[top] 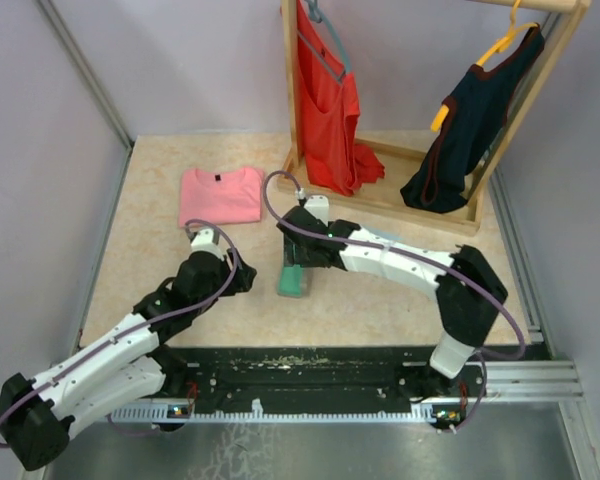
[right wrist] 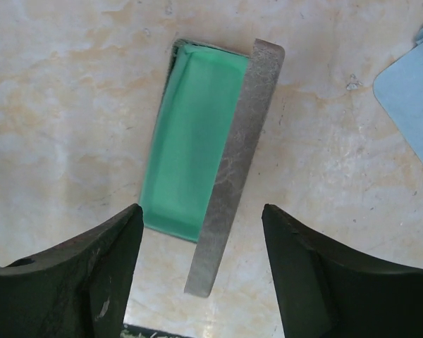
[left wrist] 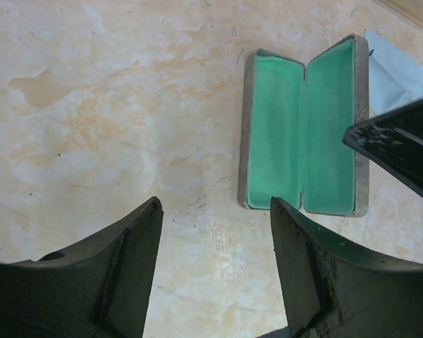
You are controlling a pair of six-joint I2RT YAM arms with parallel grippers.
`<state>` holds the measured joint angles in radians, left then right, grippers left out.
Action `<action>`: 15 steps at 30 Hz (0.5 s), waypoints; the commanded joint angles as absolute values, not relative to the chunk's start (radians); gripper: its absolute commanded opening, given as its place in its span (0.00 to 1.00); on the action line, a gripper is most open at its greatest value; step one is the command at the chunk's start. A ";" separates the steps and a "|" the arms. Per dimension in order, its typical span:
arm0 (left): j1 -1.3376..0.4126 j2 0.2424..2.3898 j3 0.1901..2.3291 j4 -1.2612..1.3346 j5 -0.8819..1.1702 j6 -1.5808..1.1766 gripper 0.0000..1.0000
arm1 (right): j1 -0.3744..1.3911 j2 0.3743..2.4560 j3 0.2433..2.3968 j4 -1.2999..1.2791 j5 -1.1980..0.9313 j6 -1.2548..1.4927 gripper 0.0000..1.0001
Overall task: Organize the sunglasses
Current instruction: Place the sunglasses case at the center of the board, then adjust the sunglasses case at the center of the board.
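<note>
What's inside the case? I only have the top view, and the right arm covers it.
Observer: Nothing. The left wrist view shows the case open, with its green lining bare and no sunglasses in it.
Operator: Is the right gripper holding it?
Observer: No. The right wrist view shows the right gripper over the case's grey edge, jaws apart, one on each side, not yet closed on it.
</note>
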<state>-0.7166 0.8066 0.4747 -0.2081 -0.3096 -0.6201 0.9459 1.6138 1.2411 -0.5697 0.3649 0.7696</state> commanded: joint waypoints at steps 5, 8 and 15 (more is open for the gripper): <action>-0.710 0.749 0.487 -0.301 -0.263 -0.614 0.68 | 0.946 1.773 1.382 -0.743 0.481 0.738 0.62; -0.710 0.749 0.484 -0.302 -0.258 -0.617 0.68 | 0.945 1.771 1.374 -0.725 0.469 0.726 0.53; -0.710 0.752 0.486 -0.295 -0.243 -0.614 0.67 | 0.945 1.769 1.376 -0.697 0.446 0.676 0.33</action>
<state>-0.7155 0.7609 0.4747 -0.2920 -0.2634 -0.6205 0.9459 1.7817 1.3251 -0.7193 0.4332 0.7158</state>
